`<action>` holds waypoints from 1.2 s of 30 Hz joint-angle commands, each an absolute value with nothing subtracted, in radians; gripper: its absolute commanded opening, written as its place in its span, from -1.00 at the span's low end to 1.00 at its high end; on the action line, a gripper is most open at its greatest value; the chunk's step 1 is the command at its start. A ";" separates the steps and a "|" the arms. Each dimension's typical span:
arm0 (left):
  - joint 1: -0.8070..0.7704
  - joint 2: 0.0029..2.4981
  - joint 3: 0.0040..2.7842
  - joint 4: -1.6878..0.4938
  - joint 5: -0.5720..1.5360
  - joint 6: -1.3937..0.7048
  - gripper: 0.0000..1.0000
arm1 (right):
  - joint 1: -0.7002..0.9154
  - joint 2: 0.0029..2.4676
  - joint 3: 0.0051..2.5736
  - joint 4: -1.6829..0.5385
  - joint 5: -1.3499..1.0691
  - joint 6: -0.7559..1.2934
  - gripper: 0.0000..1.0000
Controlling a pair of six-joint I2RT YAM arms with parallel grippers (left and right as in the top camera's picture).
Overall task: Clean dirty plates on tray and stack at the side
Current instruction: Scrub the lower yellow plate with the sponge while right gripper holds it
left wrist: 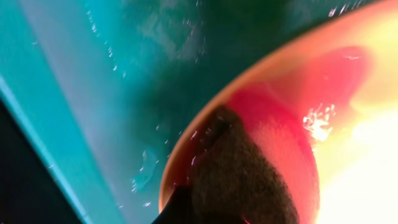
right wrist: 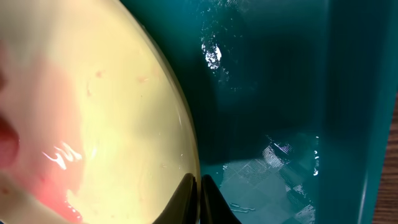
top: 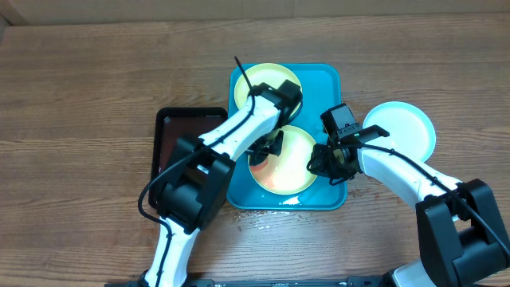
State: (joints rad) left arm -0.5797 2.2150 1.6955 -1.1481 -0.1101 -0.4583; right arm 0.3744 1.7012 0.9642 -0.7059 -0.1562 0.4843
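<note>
- Three plates are in play: two yellow-green ones on the turquoise tray (top: 327,80) at mid-table, and a white plate (top: 402,131) on the bare wood toward the right edge, apparently clean.
- Of the two on the tray, the far plate (top: 279,76) lies toward the table's far edge. The near plate (top: 291,171) lies toward the near edge and is the one being worked.
- The right gripper (right wrist: 199,196) is pinched on the near plate's rim, on the side facing the right edge, and seems to be steadying it.
- The left gripper (top: 273,143) comes in over the opposite rim, on the side facing the left edge. It appears clamped on a dark sponge (left wrist: 242,177), though its fingers barely show in the wrist view.
- The sponge rests just inside the rim, touching the red-orange sauce (left wrist: 348,68).
- What matters for the next move: the smear spreads from the sponge inward, toward the plate's middle and the right gripper. My guess is the wipe should run from the left-edge side toward the right-edge side.
- Being round, the plate has no long axis to line up with, and the left arm is already on the smear.
- A black tray (top: 171,131) lies just beside the turquoise one, on its left-edge side.
</note>
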 commanded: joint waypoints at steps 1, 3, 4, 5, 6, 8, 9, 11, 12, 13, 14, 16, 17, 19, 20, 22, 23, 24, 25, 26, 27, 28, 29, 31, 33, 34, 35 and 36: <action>-0.529 2.237 1.723 -1.107 0.113 -0.445 -0.92 | 0.372 1.706 0.966 -0.715 -0.133 0.472 -0.92; -0.528 2.237 1.723 -1.075 0.239 -0.445 -0.92 | 0.372 1.706 0.966 -0.715 -0.133 0.472 -0.92; -0.535 2.237 1.723 -1.055 0.297 -0.445 -0.92 | 0.372 1.706 0.966 -0.715 -0.133 0.472 -0.92; -0.545 2.241 1.722 -1.034 0.343 -0.445 -0.92 | 0.372 1.706 0.966 -0.715 -0.133 0.472 -0.92; -0.554 2.246 1.722 -1.017 0.373 -0.445 -0.92 | 0.372 1.706 0.966 -0.715 -0.133 0.472 -0.92; -0.580 2.263 1.722 -0.999 0.422 -0.445 -0.92 | 0.372 1.706 0.966 -0.716 -0.133 0.472 -0.92; -0.595 2.273 1.722 -0.999 0.441 -0.444 -0.92 | 0.372 1.706 0.966 -0.717 -0.133 0.472 -0.92; -0.615 2.297 1.722 -1.013 0.463 -0.440 -0.92 | 0.372 1.706 0.966 -0.719 -0.133 0.472 -0.92; -0.620 2.304 1.722 -1.025 0.472 -0.437 -0.92 | 0.372 1.706 0.966 -0.720 -0.133 0.472 -0.92; -0.622 2.311 1.722 -1.038 0.479 -0.437 -0.92 | 0.372 1.706 0.966 -0.720 -0.133 0.472 -0.92; -0.622 2.312 1.722 -1.053 0.489 -0.432 -0.92 | 0.372 1.706 0.966 -0.720 -0.133 0.472 -0.92; -0.618 2.311 1.722 -1.089 0.489 -0.421 -0.92 | 0.372 1.706 0.966 -0.720 -0.133 0.472 -0.92; -0.614 2.311 1.723 -1.110 0.487 -0.414 -0.92 | 0.372 1.706 0.966 -0.719 -0.133 0.472 -0.92; -0.603 2.311 1.723 -1.161 0.459 -0.398 -0.92 | 0.372 1.706 0.966 -0.719 -0.133 0.472 -0.92; -0.599 2.311 1.723 -1.188 0.430 -0.390 -0.92 | 0.372 1.706 0.966 -0.718 -0.133 0.472 -0.92; -0.596 2.311 1.723 -1.239 0.346 -0.380 -0.92 | 0.372 1.706 0.966 -0.717 -0.133 0.472 -0.92; -0.596 2.311 1.723 -1.259 0.299 -0.380 -0.92 | 0.372 1.706 0.966 -0.717 -0.133 0.472 -0.92; -0.596 2.311 1.723 -1.278 0.244 -0.381 -0.92 | 0.372 1.706 0.966 -0.717 -0.133 0.472 -0.92; -0.596 2.311 1.723 -1.288 0.201 -0.381 -0.92 | 0.372 1.706 0.966 -0.717 -0.133 0.472 -0.92; -0.596 2.311 1.723 -1.295 0.152 -0.382 -0.91 | 0.372 1.706 0.966 -0.717 -0.133 0.472 -0.92; -0.596 2.311 1.723 -1.298 0.113 -0.383 -0.92 | 0.372 1.706 0.966 -0.715 -0.133 0.472 -0.92; -0.596 2.311 1.723 -1.301 0.058 -0.396 -0.92 | 0.372 1.706 0.966 -0.715 -0.133 0.472 -0.92; -0.596 2.311 1.723 -1.303 -0.007 -0.420 -0.91 | 0.372 1.706 0.966 -0.715 -0.133 0.472 -0.92; -0.595 2.311 1.723 -1.301 -0.129 -0.463 -0.91 | 0.372 1.706 0.966 -0.714 -0.133 0.472 -0.92; -0.594 2.311 1.725 -1.297 -0.242 -0.503 -0.91 | 0.372 1.706 0.966 -0.712 -0.133 0.472 -0.92; -0.591 2.311 1.728 -1.294 -0.281 -0.516 -0.91 | 0.372 1.706 0.966 -0.711 -0.133 0.472 -0.92; -0.589 2.311 1.731 -1.293 -0.318 -0.528 -0.92 | 0.372 1.706 0.966 -0.711 -0.133 0.472 -0.92; -0.588 2.311 1.735 -1.286 -0.354 -0.538 -0.92 | 0.372 1.706 0.966 -0.710 -0.133 0.472 -0.92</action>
